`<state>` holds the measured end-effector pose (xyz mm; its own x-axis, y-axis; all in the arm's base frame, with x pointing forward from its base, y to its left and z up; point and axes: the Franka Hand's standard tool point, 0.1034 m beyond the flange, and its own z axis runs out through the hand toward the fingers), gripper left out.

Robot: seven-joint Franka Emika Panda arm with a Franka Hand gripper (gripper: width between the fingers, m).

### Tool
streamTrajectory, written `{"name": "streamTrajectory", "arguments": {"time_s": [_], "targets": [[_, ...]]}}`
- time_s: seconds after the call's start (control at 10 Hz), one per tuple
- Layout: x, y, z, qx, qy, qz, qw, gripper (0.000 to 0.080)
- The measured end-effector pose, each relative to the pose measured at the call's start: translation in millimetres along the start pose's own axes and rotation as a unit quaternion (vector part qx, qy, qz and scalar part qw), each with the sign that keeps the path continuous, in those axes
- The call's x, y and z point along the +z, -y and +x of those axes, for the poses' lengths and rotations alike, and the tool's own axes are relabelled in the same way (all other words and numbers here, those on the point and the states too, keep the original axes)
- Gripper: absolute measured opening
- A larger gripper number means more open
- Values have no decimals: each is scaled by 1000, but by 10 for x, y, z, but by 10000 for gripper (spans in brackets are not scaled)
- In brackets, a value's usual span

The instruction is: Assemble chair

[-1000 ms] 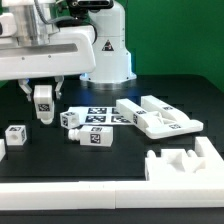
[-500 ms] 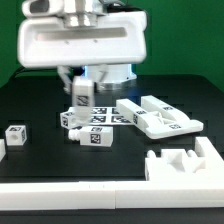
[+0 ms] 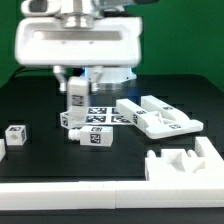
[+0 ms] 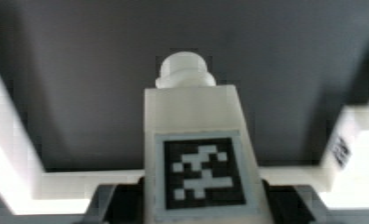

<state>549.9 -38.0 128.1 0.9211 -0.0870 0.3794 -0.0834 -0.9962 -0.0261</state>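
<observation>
My gripper (image 3: 77,88) is shut on a white chair bar (image 3: 77,98) with a black-and-white tag and holds it upright above the table. In the wrist view the bar (image 4: 195,130) sticks out between my dark fingers (image 4: 119,203), its rounded peg end pointing away. A tagged white bar (image 3: 89,134) lies on the black table just below. A small tagged block (image 3: 15,135) sits at the exterior view's left. A white slab with slots (image 3: 157,115) lies at the right. A notched white piece (image 3: 180,163) stands at the front right.
The marker board (image 3: 103,115) with several tags lies behind the held bar. A long plain white rail (image 3: 100,198) runs along the front edge. The robot's base (image 3: 110,62) stands at the back.
My gripper has carried the bar from the exterior view's left toward the middle, over the lying bar. In the last half second it kept moving.
</observation>
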Motion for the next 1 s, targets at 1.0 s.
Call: {"name": "streamTrajectory", "arguments": {"time_s": [1.0], "targets": [[207, 1386, 661, 119, -38, 53, 991, 286]]}}
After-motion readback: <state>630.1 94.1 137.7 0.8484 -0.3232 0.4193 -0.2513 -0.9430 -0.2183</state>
